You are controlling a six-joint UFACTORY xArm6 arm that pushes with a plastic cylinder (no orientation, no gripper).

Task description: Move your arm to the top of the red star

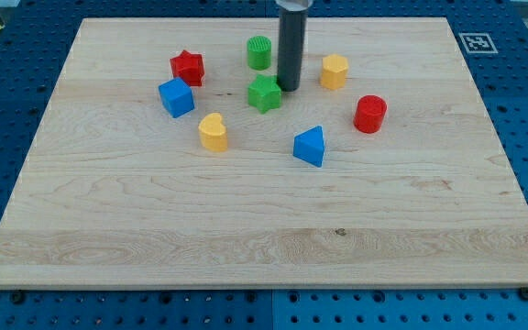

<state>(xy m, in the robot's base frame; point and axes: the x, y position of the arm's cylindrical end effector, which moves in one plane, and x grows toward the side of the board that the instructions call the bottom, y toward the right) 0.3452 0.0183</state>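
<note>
My tip (289,88) is resting at the board surface at the lower end of a straight dark rod (291,46), which is coming down from the view's top edge. It is a bare rod end with no jaws, so it is neither opening nor closing on anything and is holding nothing. The tip is sitting just beside the green star (264,93), on that block's right and slightly farther back; whether the two are touching cannot be told. The green cylinder (259,52) is standing just left of the rod, farther back. The yellow hexagonal block (334,71) is lying near the tip on the right.

The red star (187,67) is lying well to the left of the tip, in the far-left part of the cluster, apart from the rod. The blue cube (176,97) is sitting just beside it on the near side. The yellow heart (213,132) is lying nearer still. The blue triangular block (309,146) is lying near and right of the tip, and the red cylinder (369,114) is standing farther right. All blocks are resting on the wooden board (246,229).
</note>
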